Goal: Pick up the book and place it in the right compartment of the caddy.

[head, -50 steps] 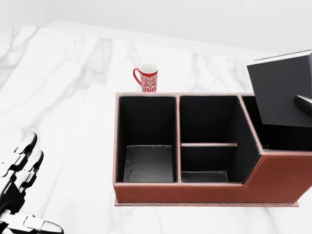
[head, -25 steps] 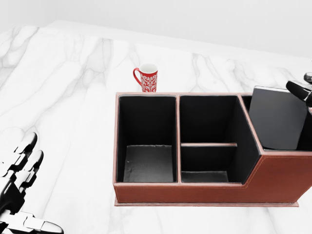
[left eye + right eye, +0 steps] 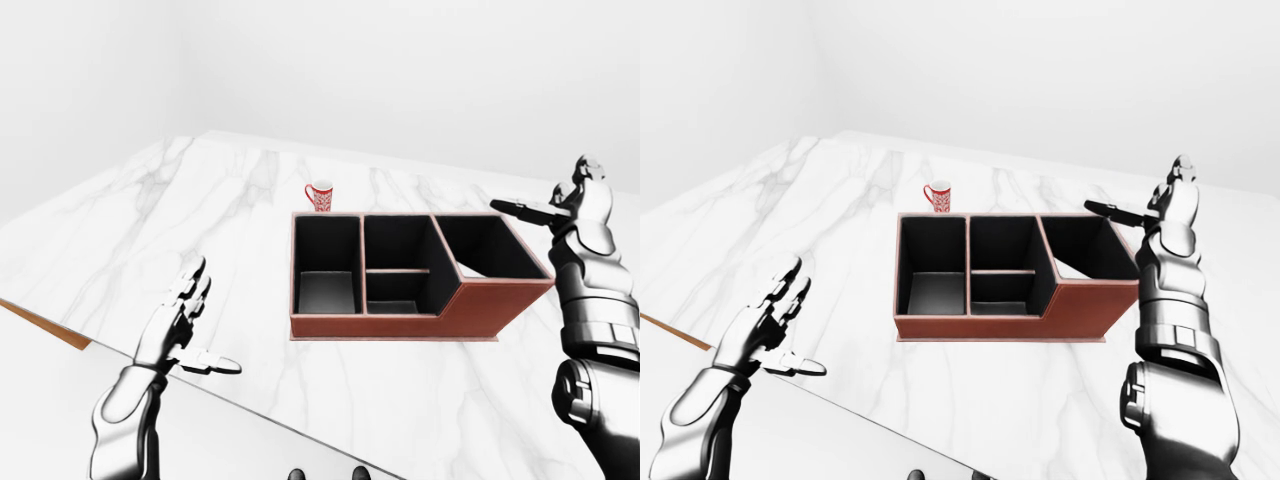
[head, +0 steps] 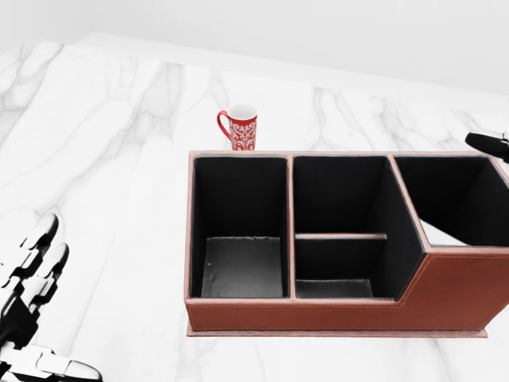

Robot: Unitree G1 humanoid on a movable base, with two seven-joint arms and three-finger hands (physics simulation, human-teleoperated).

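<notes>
Over caddy [image 4: 318,314] R end, R hand [image 3: 578,205] fingers spread; head view shows only one fingertip.

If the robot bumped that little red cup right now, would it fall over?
Maybe. The red cup is taller than it is wide, so a bump high up could tip it. It looks hard like china, so it might chip. Its handle would probably stop it rolling far across the marble table.
</notes>
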